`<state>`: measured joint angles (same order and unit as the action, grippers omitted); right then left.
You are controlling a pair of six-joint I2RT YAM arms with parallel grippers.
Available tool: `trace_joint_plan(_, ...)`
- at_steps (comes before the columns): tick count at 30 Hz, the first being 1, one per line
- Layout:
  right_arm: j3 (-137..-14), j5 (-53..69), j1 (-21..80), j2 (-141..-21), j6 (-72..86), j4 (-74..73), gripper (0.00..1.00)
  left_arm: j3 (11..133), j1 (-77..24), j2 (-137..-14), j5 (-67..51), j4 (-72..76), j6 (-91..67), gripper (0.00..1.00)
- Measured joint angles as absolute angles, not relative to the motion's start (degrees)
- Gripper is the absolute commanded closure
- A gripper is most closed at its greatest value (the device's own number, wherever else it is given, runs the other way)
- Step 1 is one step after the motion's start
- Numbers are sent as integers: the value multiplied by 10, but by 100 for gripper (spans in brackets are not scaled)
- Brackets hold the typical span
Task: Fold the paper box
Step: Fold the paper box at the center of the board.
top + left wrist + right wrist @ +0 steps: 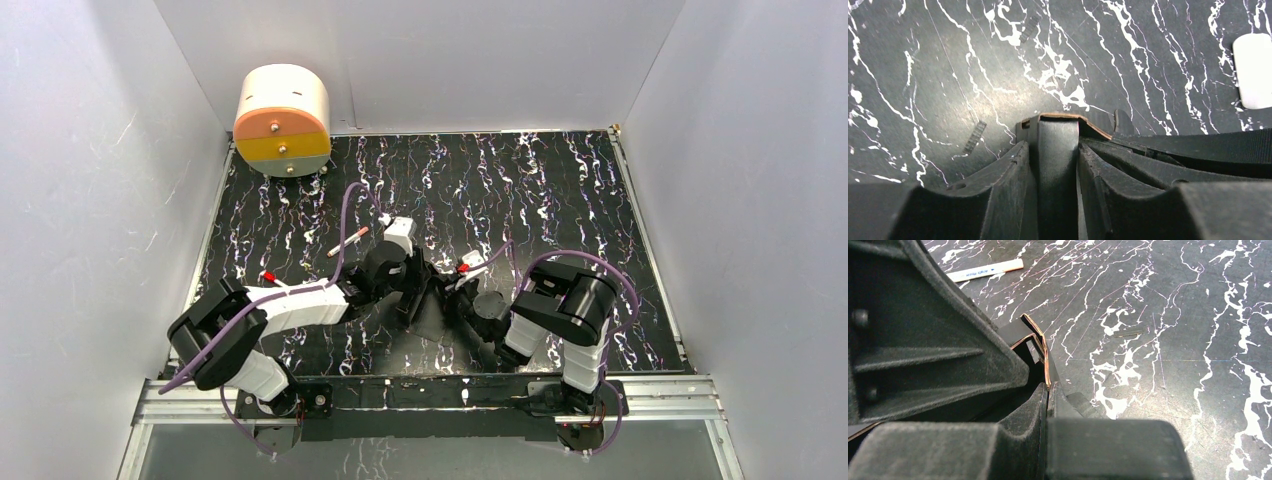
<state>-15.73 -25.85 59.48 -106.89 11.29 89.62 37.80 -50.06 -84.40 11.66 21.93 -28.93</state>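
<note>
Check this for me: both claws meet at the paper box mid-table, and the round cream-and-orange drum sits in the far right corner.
One thing is wrong: the drum sits in the far left corner, as the top external view shows. The left claw and right claw do meet at the paper box mid-table.

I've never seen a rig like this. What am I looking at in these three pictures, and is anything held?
Two robot arms, bolted at a table's near edge. The wide picture looks down from above, behind them; the other two come from a camera on each wrist. On the black marbled surface lie a white stick and, far left, a cream-and-orange drum. The arms meet over the paper box, made of black card. The right claw is shut on its edge. The card sits between the fingers of the left claw; how firmly, I cannot tell.
</note>
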Motion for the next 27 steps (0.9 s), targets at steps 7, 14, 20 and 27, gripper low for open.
trace_joint_plan(7, -157, -270, 599, -1069, 119, 896, 97, 344, -482, -819, 80, 241, -341, 49)
trace_joint_plan(14, -157, -274, 600, -1069, 118, 896, 97, 331, -462, -801, 63, 287, -383, 44)
trace_joint_plan(20, -158, -275, 601, -1069, 118, 895, 96, 342, -448, -814, 68, 295, -401, 52)
trace_joint_plan(27, -160, -275, 601, -1069, 116, 895, 96, 367, -445, -859, 77, 302, -405, 58)
